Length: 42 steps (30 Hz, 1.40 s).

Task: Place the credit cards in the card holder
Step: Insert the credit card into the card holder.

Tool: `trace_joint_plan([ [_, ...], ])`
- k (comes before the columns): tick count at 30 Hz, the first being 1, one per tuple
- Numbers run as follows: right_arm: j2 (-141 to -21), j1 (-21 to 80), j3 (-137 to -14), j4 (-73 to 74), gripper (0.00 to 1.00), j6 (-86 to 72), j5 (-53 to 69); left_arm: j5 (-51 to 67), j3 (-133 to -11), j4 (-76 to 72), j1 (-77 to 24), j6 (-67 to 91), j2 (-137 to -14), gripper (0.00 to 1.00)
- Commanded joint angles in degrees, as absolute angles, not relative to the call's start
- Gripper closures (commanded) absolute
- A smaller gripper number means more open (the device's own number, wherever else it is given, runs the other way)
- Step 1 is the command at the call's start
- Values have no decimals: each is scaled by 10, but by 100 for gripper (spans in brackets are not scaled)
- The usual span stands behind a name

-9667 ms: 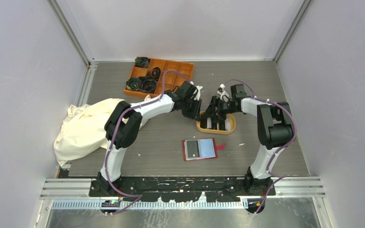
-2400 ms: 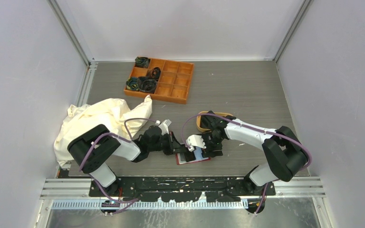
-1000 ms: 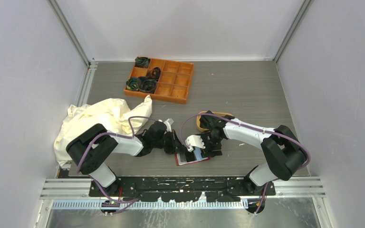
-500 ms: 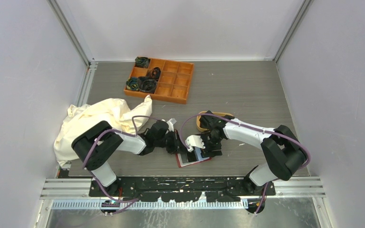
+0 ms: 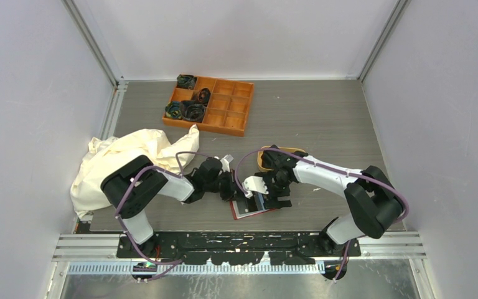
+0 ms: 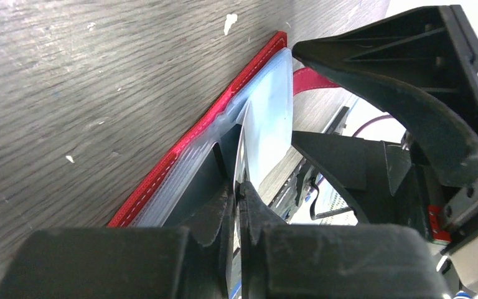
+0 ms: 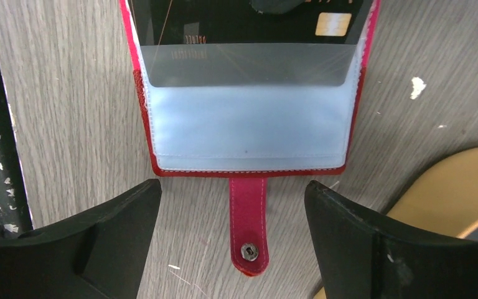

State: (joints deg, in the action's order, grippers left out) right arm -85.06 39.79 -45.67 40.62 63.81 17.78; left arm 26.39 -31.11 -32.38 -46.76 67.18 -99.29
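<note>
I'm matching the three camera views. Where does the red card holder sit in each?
Top external: card holder lower centre, partly covered.
Left wrist: card holder runs diagonally through centre, red edge leftmost.
Right wrist: card holder fills upper centre.
Shared landmark: snap tab, in both wrist views; not visible from above.

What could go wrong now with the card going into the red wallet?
The right gripper is open, its fingers either side of the snap tab and off the card holder, so the holder might slide when pushed. The left gripper pinches the black card, only partly inside the clear pocket; it could tilt, jam or slip out.
</note>
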Motion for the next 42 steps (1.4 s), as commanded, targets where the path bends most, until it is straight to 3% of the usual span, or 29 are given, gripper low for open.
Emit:
trace_joint_plan([
  [1,-801,398,-474,415,9,614,195,250,-310,-294,-470,659,-1016,93],
  [9,-758,402,-500,445,17,581,295,247,-302,-293,-465,657,-1006,88],
  [12,-741,432,-501,399,35,522,314,249,-304,-293,-465,655,-1010,86],
  [17,-748,518,-505,311,77,429,276,251,-305,-304,-464,656,-1016,84],
  [20,-775,577,-508,265,89,387,218,255,-304,-310,-464,660,-1019,83],
  [30,-837,644,-498,206,91,364,94,260,-305,-313,-464,661,-1021,81],
  [42,-870,644,-508,285,91,454,31,265,-303,-317,-465,661,-1022,77],
])
